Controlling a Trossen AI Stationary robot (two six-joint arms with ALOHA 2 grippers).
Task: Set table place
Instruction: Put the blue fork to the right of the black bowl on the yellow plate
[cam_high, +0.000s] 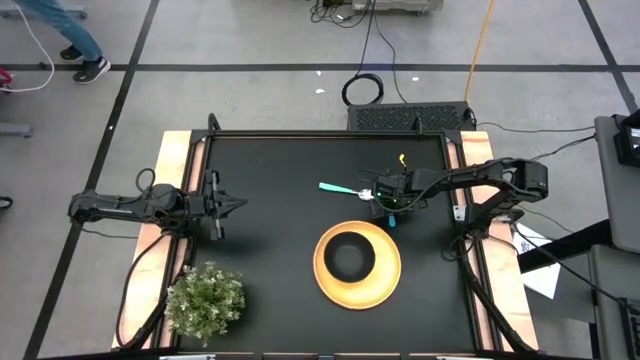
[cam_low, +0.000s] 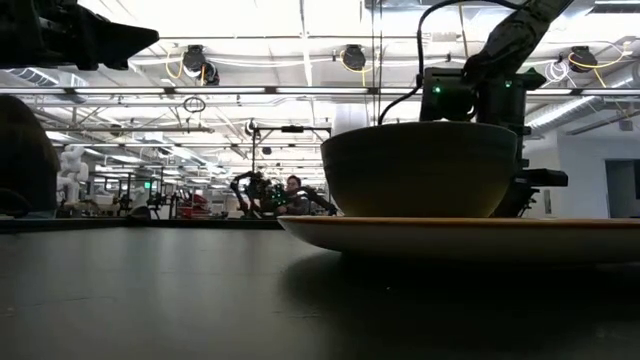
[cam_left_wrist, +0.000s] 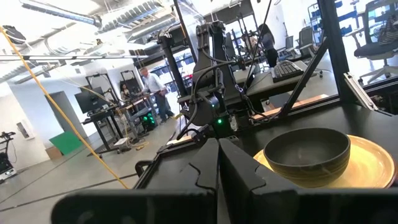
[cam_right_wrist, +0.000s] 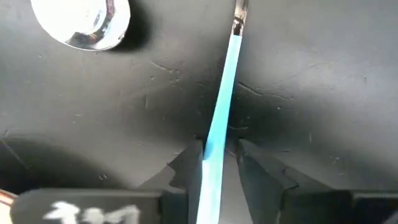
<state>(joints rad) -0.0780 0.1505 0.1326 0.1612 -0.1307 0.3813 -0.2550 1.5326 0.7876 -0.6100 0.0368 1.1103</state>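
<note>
A round yellow plate (cam_high: 385, 285) lies on the black table (cam_high: 270, 170) with a black bowl (cam_high: 348, 258) standing in it; both also show in the low view, the bowl (cam_low: 420, 170) on the plate (cam_low: 460, 235). A teal-handled spoon (cam_high: 335, 188) lies flat on the table, far of the plate, and its metal bowl (cam_right_wrist: 81, 22) shows in the right wrist view. My right gripper (cam_high: 388, 200) is beside it, low over the table, open around a teal-handled fork (cam_right_wrist: 221, 106) whose head is out of frame. My left gripper (cam_high: 238, 205) is shut and empty at the table's left. My right gripper (cam_right_wrist: 217, 152) has the fork's teal handle (cam_right_wrist: 214, 140) between its two open fingers, which come from above and lie across it. The handle runs on past the fingers to its metal neck (cam_right_wrist: 238, 22). It rests on the table.
A green bushy potted plant (cam_high: 205, 300) stands at the near left corner. Light wooden strips (cam_high: 165, 160) run along the table's left and right sides. Bare black tabletop lies between the left gripper and the plate. People and equipment stand in the room beyond.
</note>
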